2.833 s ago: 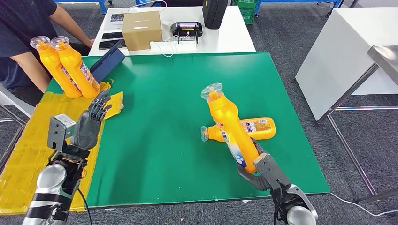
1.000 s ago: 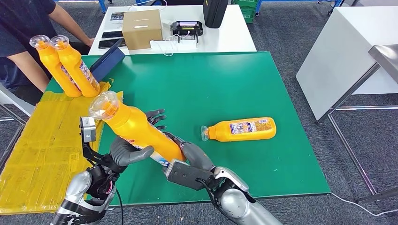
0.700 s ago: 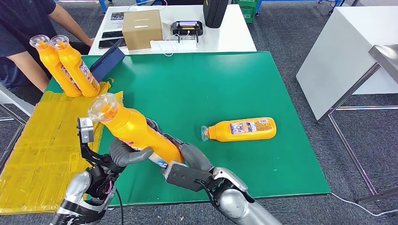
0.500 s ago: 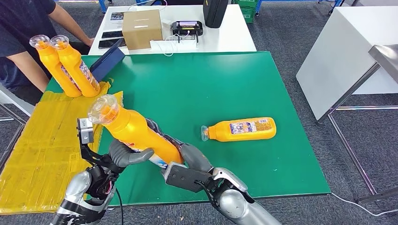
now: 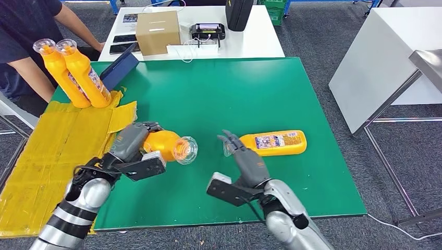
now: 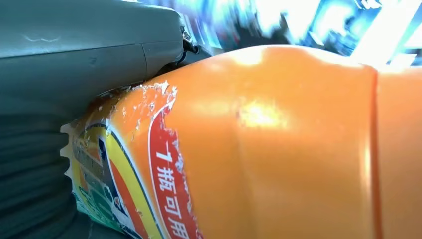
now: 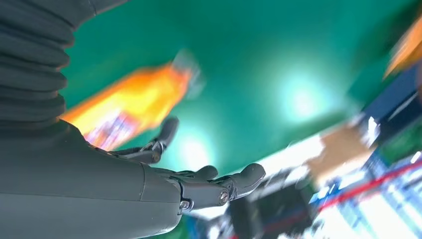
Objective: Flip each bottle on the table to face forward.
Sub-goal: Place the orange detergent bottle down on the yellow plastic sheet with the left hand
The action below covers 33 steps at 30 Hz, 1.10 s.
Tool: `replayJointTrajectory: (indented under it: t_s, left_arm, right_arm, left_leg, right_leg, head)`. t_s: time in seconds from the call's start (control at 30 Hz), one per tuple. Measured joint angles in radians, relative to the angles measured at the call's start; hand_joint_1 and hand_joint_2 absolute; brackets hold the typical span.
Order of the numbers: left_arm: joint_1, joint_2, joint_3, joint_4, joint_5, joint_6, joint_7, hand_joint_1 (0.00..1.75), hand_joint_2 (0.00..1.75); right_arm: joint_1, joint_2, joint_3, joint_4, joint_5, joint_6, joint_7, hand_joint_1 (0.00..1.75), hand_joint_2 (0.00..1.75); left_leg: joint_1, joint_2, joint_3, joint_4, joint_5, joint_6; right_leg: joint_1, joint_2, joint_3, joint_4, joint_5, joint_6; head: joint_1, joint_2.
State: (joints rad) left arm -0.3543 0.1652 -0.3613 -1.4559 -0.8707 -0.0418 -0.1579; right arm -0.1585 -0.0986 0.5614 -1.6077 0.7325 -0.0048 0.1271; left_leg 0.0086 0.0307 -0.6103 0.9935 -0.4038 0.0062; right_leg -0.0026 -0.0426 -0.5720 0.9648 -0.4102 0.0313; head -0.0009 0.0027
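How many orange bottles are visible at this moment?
4: two standing bottles side by side at the far left by the yellow sheet, one bottle gripped by the left hand, one lying bottle on the green table.

A green table [image 5: 219,94] carries the scene, with a yellow taped sheet [image 5: 47,156] covering its left edge. One orange bottle [image 5: 272,142] lies on its side right of the table's centre, cap toward the sheet. Two more orange bottles [image 5: 75,73] stand together at the sheet's far end, with a dark blue flat case [image 5: 119,67] just beside them.
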Motion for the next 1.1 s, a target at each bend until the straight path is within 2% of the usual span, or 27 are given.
replayJointTrajectory:
  t_s: [0.07, 0.17, 0.3, 0.43, 0.47, 0.57, 0.6, 0.77, 1.1]
  left_arm:
    - [-0.021, 0.038, -0.002, 0.052, -0.126, 0.040, 0.002, 1.75, 1.75]
    - [-0.038, 0.089, -0.003, 0.131, -0.223, 0.059, 0.011, 1.75, 1.75]
    - [-0.075, 0.156, -0.022, 0.242, -0.319, 0.002, 0.005, 1.75, 1.75]
    - [-0.128, 0.214, -0.062, 0.366, -0.327, -0.062, -0.025, 1.75, 1.75]
    - [-0.142, 0.224, -0.074, 0.397, -0.323, -0.076, -0.033, 1.35, 1.75]
    - [-0.179, 0.244, -0.108, 0.476, -0.300, -0.115, -0.056, 0.04, 0.44]
    - [-0.190, 0.248, -0.118, 0.497, -0.285, -0.131, -0.069, 0.00, 0.00]
    - [-0.239, 0.259, -0.154, 0.571, -0.162, -0.213, -0.141, 0.00, 0.00]
    - [-0.272, 0.260, -0.202, 0.614, -0.100, -0.224, -0.155, 0.00, 0.00]
  right_arm:
    - [0.007, -0.031, -0.066, -0.031, 0.025, 0.003, -0.009, 0.00, 0.00]
    - [0.017, -0.082, -0.168, -0.067, 0.028, 0.014, -0.028, 0.00, 0.00]
    - [0.020, -0.151, -0.283, -0.083, 0.006, 0.081, -0.044, 0.00, 1.75]
    - [-0.002, -0.219, -0.343, -0.070, -0.007, 0.138, -0.046, 0.00, 1.75]
    - [-0.010, -0.232, -0.349, -0.064, -0.008, 0.146, -0.047, 0.00, 1.75]
    - [-0.032, -0.263, -0.354, -0.042, -0.011, 0.163, -0.047, 0.00, 1.75]
    - [-0.040, -0.271, -0.354, -0.033, -0.012, 0.168, -0.048, 0.00, 1.75]
    - [-0.083, -0.305, -0.342, 0.041, -0.024, 0.218, -0.061, 0.00, 1.75]
    - [-0.131, -0.329, -0.302, 0.169, -0.023, 0.242, -0.076, 0.00, 1.75]
  left_leg:
    - [0.000, 0.000, 0.000, 0.000, 0.000, 0.000]
    - [0.000, 0.000, 0.000, 0.000, 0.001, 0.000]
    - [-0.001, 0.000, -0.002, 0.000, 0.001, 0.000]
    - [-0.001, 0.000, -0.003, 0.000, 0.001, 0.001]
    - [-0.001, -0.001, -0.003, 0.000, 0.001, 0.001]
    - [-0.001, -0.001, -0.003, 0.000, 0.001, 0.001]
    - [-0.001, -0.001, -0.003, 0.000, 0.001, 0.001]
    - [-0.001, -0.001, -0.003, 0.000, 0.001, 0.001]
    - [-0.002, -0.002, -0.003, 0.000, 0.001, 0.001]
  right_leg:
    - [0.000, 0.000, 0.000, 0.000, 0.000, 0.000]
    - [0.000, 0.000, 0.000, 0.000, 0.000, 0.000]
    - [-0.001, 0.000, -0.001, 0.000, 0.000, 0.001]
    - [-0.001, 0.000, -0.002, 0.000, 0.001, 0.001]
    - [-0.001, 0.000, -0.002, 0.000, 0.001, 0.001]
    - [-0.001, 0.000, -0.002, 0.000, 0.001, 0.001]
    - [-0.001, 0.000, -0.001, 0.000, 0.001, 0.001]
    - [-0.001, -0.001, -0.001, 0.001, 0.001, 0.001]
    - [-0.001, -0.001, -0.002, 0.001, 0.001, 0.001]
  head:
    - [0.000, 0.000]
    - [0.000, 0.000]
    - [0.000, 0.000]
    - [0.000, 0.000]
    - [0.000, 0.000]
    - [0.000, 0.000]
    - [0.000, 0.000]
    - [0.000, 0.000]
    - [0.000, 0.000]
